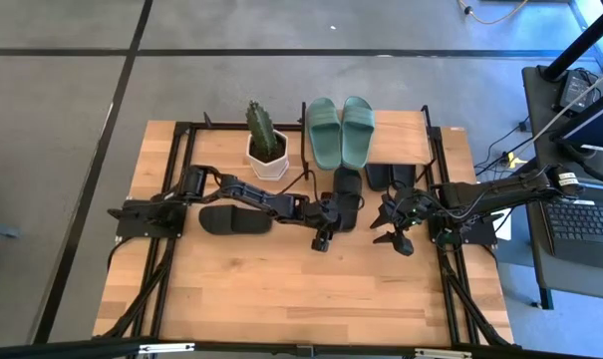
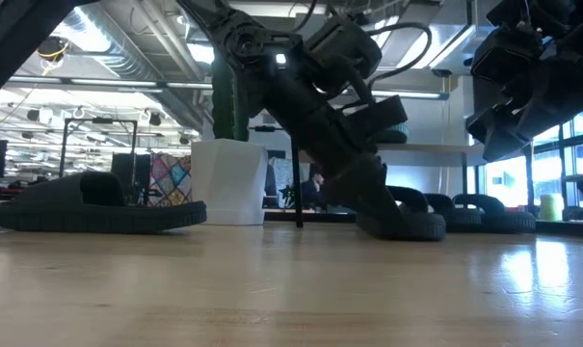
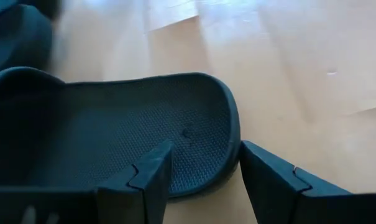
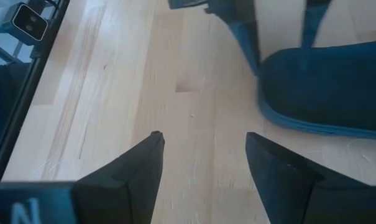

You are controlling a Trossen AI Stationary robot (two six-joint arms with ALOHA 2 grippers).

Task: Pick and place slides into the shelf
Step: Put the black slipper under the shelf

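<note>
Left gripper (image 3: pixel 203 168) pinches the rounded rim of a black slide (image 1: pixel 347 196) with a pebbled foam footbed, just before the shelf (image 1: pixel 406 130); right gripper (image 4: pixel 203 155) hangs wide, empty, over pale wood.

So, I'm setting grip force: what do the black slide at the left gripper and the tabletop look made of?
Black slide: looks like soft foam or rubber, matte, with a fine pebbled footbed and a thick rounded edge.
Tabletop: light wood, seemingly jointed strips with visible grain and a faint sheen.
</note>
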